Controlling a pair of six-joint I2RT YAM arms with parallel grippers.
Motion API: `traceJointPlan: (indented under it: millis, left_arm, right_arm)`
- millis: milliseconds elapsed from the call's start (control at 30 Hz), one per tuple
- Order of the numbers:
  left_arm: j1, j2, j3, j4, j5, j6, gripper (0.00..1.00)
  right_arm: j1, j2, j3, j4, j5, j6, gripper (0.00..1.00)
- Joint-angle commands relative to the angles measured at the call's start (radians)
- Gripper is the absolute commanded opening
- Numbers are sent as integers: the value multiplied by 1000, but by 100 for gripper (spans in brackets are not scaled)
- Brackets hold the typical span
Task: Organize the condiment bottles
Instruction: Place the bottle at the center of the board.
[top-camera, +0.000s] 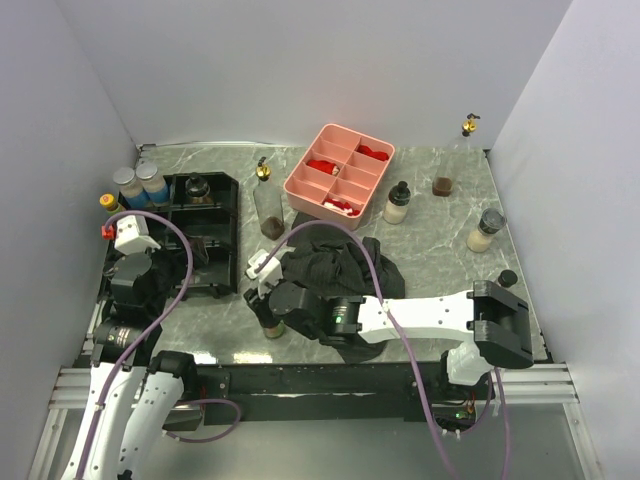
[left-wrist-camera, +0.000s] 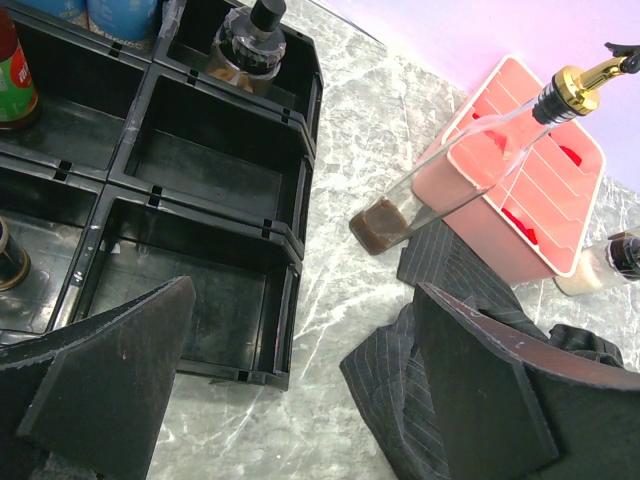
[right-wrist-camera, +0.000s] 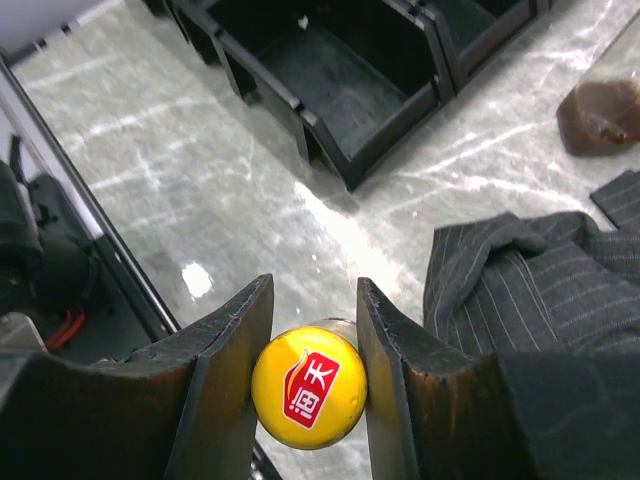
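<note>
At the grey marble table's near edge, your right hand clamps a small yellow-capped bottle beside the dark striped cloth; your left hand hangs spread wide above the black divided tray.

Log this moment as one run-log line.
right gripper: shut on yellow-capped bottle | left gripper: open, empty, above black tray | status: bottle not yet in tray

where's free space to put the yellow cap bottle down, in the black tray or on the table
Free: the black tray's middle and near right-hand compartments, and bare marble between the dark cloth and the jar at the right edge. Crowded: the tray's back-left corner, where grey-capped bottles cluster, and beside the pink tray.
</note>
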Motion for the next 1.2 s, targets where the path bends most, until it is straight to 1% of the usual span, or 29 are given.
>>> traceJointPlan:
  millis: [0, 33, 67, 133, 167, 233, 267, 333, 433, 500, 533, 600, 667, 767, 833, 933, 967, 1033, 1100, 1167]
  left_arm:
    - [4, -8, 23, 19, -5, -15, 97]
    - [2, -6, 23, 18, -5, -15, 96]
    - [2, -8, 21, 19, -4, -15, 96]
    - [4, -9, 21, 19, -2, -16, 96]
    - [4, -9, 23, 19, -4, -16, 96]
    - [4, -14, 21, 21, -7, -18, 96]
    - [4, -14, 20, 19, -7, -20, 96]
    - [4, -11, 20, 19, -2, -21, 96]
    - [2, -2, 20, 22, 16, -23, 97]
    - [2, 6, 21, 25, 30, -21, 96]
    - [2, 17, 23, 24, 30, -26, 96]
    - [2, 26, 26, 25, 36, -38, 97]
    - [2, 35, 18, 28, 71, -67, 96]
    - [2, 69, 9, 31, 156, -87, 96]
    - [2, 131, 27, -22, 189, -89, 96]
    - [-9, 210, 76, -76, 203, -75, 96]
    - [-19, 222, 101, -106, 203, -75, 96]
    - [-28, 235, 133, -119, 225, -60, 97]
    - [-48, 239, 168, -169, 205, -50, 98]
    - [-64, 247, 236, -225, 185, -33, 98]
  right_arm:
    - [6, -11, 21, 203, 43, 1, 26]
    - [6, -6, 21, 197, 54, 6, 32]
    - [6, -2, 25, 191, 59, 7, 45]
    - [6, -2, 27, 177, 68, 16, 59]
    - [6, -8, 24, 175, 71, 19, 68]
    - [7, -32, 24, 160, 76, 25, 75]
    - [7, -41, 27, 151, 80, 29, 81]
    - [9, -80, 28, 128, 82, 30, 89]
    - [9, -152, 18, 86, 91, 48, 92]
    - [10, -220, 2, 59, 98, 64, 97]
    - [9, -244, 1, 15, 106, 71, 99]
    - [9, -316, -7, -39, 146, 91, 100]
    - [9, -392, -31, -99, 167, 102, 100]
    - [7, -490, -77, -174, 200, 113, 100]
    - [7, -537, -108, -238, 244, 131, 100]
    - [7, -632, -163, -294, 281, 153, 100]
    - [6, -687, -182, -297, 298, 154, 100]
    - [6, -744, -241, -285, 315, 139, 100]
    - [4, -823, -278, -270, 348, 113, 100]
    - [6, -892, -321, -259, 388, 98, 100]
